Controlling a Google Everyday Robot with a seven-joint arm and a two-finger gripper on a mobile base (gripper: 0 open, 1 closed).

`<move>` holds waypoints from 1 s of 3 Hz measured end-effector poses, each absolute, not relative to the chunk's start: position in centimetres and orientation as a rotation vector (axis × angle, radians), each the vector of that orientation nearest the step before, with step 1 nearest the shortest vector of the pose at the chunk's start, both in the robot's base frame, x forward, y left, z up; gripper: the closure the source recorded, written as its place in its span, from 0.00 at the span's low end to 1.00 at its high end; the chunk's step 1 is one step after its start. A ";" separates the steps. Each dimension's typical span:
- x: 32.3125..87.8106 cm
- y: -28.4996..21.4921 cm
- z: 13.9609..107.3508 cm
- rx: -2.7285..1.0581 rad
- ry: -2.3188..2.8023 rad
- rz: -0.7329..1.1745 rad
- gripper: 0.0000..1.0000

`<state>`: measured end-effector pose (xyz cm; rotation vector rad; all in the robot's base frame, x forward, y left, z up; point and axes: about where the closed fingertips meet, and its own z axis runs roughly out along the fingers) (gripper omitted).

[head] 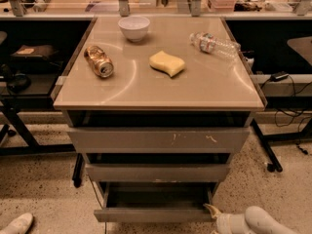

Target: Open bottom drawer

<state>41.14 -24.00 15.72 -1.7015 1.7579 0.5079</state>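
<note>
The bottom drawer [153, 214] is the lowest and narrowest grey front of three. It stands pulled out, and its shallow dark tray [156, 196] shows behind the front. My gripper [213, 211] comes in from the lower right on a white arm [256, 222]. Its tip is at the drawer's right front corner, by the top edge of the front. The mid-width front [157, 172] and the widest front with white scratch marks [158, 140] sit above it.
On the tan cabinet top [214, 89] lie a white bowl [134, 28], a tipped can [99, 61], a yellow sponge [167, 63] and a lying water bottle [214, 44]. Desks with cables flank the cabinet. A white shoe [17, 224] shows at the bottom left.
</note>
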 end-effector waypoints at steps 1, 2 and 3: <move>41.2 -23.9 16.5 -1.701 1.758 0.508 0.60; 41.2 -23.9 17.5 -1.702 1.758 0.508 0.84; 41.2 -23.9 18.4 -1.702 1.758 0.508 1.00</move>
